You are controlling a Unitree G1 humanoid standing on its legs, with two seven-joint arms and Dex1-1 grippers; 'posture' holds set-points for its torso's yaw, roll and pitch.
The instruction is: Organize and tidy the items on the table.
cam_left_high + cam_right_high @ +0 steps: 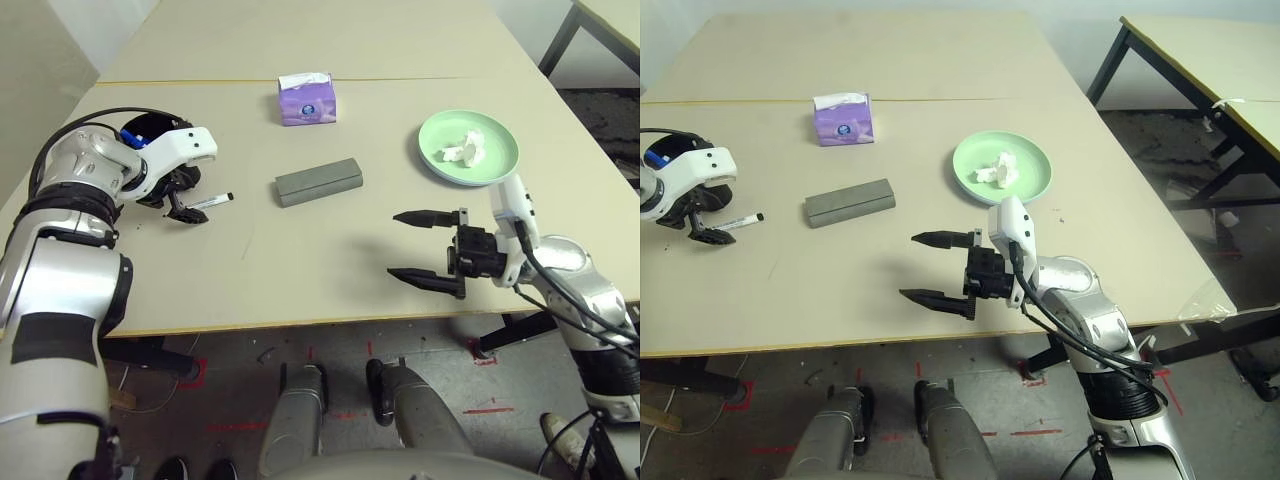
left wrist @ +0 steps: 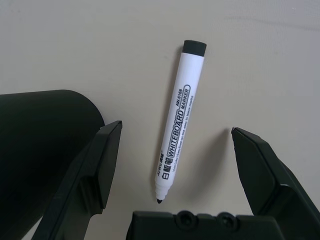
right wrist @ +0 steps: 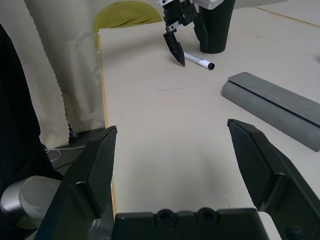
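Between my left gripper's wide-spread fingers lies the black-capped marker; next I lower and close.

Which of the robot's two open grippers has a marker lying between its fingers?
The left gripper: its fingers straddle the black-capped marker, while the right gripper holds nothing.

Pale beige tabletop with a thin yellowish seam. White marker with a black cap and black lettering. Grey glasses case. Light-green plate holding a white crumpled tissue. Purple tissue box with white tissue on top. Black cup
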